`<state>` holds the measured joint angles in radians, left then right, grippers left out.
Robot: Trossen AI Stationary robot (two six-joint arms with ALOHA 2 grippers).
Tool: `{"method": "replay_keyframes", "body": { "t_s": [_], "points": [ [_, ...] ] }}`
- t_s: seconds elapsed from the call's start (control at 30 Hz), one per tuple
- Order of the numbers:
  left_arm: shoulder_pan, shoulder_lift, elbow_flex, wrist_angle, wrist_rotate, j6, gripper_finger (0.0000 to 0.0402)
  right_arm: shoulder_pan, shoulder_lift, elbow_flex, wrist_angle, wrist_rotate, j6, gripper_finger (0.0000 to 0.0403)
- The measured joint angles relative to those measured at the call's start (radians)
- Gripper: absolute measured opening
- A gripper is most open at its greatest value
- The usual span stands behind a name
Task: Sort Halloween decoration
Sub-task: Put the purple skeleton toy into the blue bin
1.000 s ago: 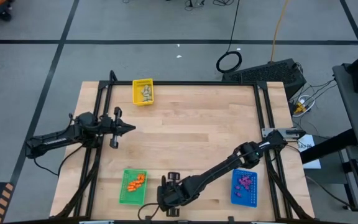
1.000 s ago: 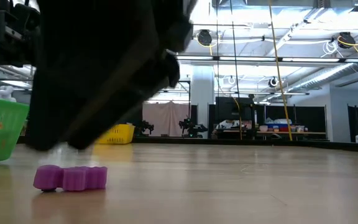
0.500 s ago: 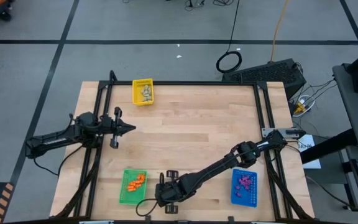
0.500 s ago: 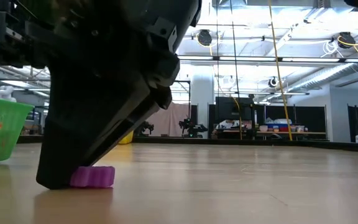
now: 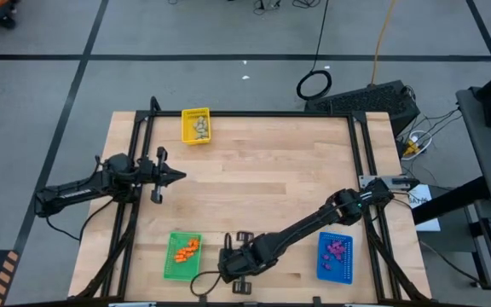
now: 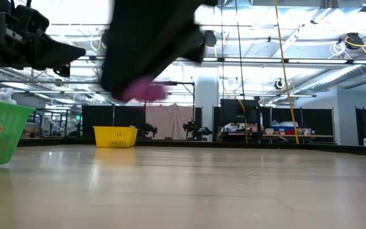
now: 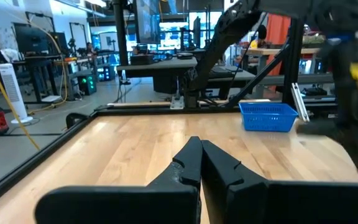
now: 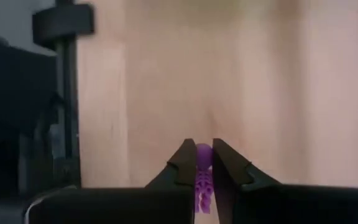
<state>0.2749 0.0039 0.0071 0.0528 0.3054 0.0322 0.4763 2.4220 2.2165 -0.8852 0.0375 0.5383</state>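
A: One purple trinket (image 8: pixel 202 171) sits pinched in your right hand (image 8: pixel 202 163), clear above the bench (image 5: pixel 262 183) near the green tray (image 5: pixel 181 256).

B: And your left hand (image 7: pixel 201 163)?

A: Fingers pressed together, waiting at the bench's left edge.

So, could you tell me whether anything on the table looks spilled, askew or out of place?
Nothing stands out. The yellow tray, green tray and blue tray sit flat with trinkets inside. The right gripper holds a purple trinket above the table; the left gripper waits, shut.
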Motion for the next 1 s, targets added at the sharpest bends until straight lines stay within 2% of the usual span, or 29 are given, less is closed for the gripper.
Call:
{"method": "replay_keyframes", "body": {
  "t_s": [0.17, 0.4, 0.5, 0.63, 0.83, 1.0],
  "points": [
    [0.0, 0.0, 0.0, 0.0, 0.0, 0.0, 0.0008, 0.02, -0.085, 0.0, -0.214, 0.037, 0.128, 0.0005],
    [0.0, 0.0, 0.0, 0.001, 0.0, 0.0, 0.0008, 0.124, -0.19, 0.002, -0.588, 0.086, 0.391, 0.0005],
    [0.0, 0.0, 0.0, 0.001, 0.0, 0.0, 0.0008, 0.175, -0.208, 0.0, -0.677, 0.088, 0.475, 0.0005],
    [0.0, 0.0, 0.0, 0.002, 0.001, 0.0, 0.0008, 0.227, -0.269, -0.043, -0.684, 0.062, 0.548, 0.0004],
    [0.0, 0.001, 0.0, 0.009, 0.004, 0.0, 0.0008, 0.272, -0.426, -0.301, -0.659, 0.042, 0.686, 0.0004],
    [0.0, 0.001, 0.0, 0.008, 0.004, 0.0, 0.0008, 0.279, -0.62, -0.642, -0.421, 0.033, 0.735, 0.0004]
  ]
}}
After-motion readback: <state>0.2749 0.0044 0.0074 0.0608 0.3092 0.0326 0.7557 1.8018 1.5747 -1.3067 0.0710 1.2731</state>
